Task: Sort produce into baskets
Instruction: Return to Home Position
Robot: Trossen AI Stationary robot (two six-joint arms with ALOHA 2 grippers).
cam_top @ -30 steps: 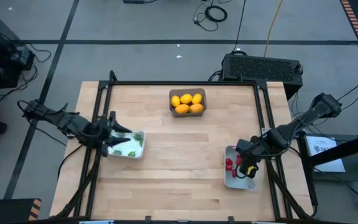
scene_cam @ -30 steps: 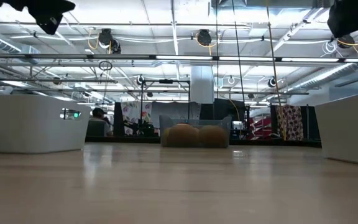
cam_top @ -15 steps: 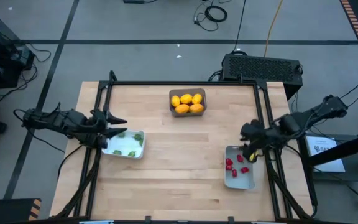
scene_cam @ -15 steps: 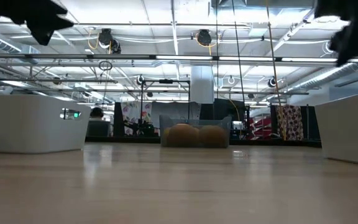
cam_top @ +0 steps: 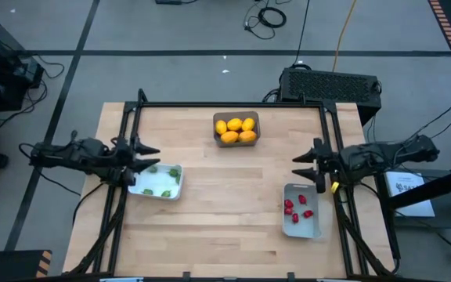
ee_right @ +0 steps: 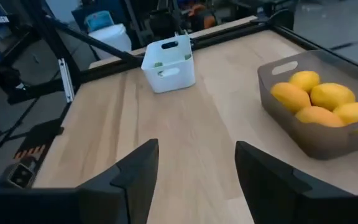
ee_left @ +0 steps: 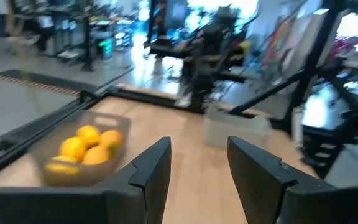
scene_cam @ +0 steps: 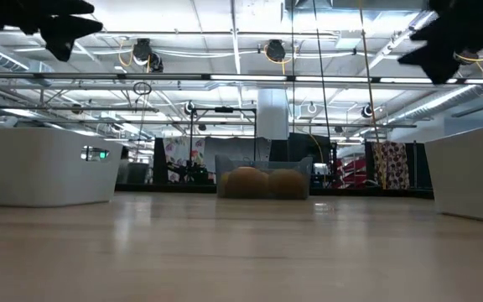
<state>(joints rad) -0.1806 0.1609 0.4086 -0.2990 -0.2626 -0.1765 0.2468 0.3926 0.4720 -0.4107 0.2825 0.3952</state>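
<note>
A dark grey bin (cam_top: 236, 129) at the table's far middle holds several yellow and orange fruits (ee_right: 319, 96). A pale bin (cam_top: 161, 182) at the left holds tiny green pieces. A pale bin (cam_top: 301, 210) at the right holds small red pieces (cam_top: 296, 207). My left gripper (cam_top: 149, 158) is open and empty, raised at the left bin's far left corner. My right gripper (cam_top: 303, 167) is open and empty, raised just beyond the right bin's far edge. Both point level toward the table's middle.
A black frame (cam_top: 233, 106) runs along the table's far, left and right edges. Bare wood (cam_top: 233, 196) lies between the three bins. A black box (cam_top: 331, 84) stands behind the table's far right corner.
My right gripper has risen out of the right bin, gone toward the table's far edge and tipped up from pointing down to level. My left gripper has moved from over the left bin toward the table's far edge and levelled out.
</note>
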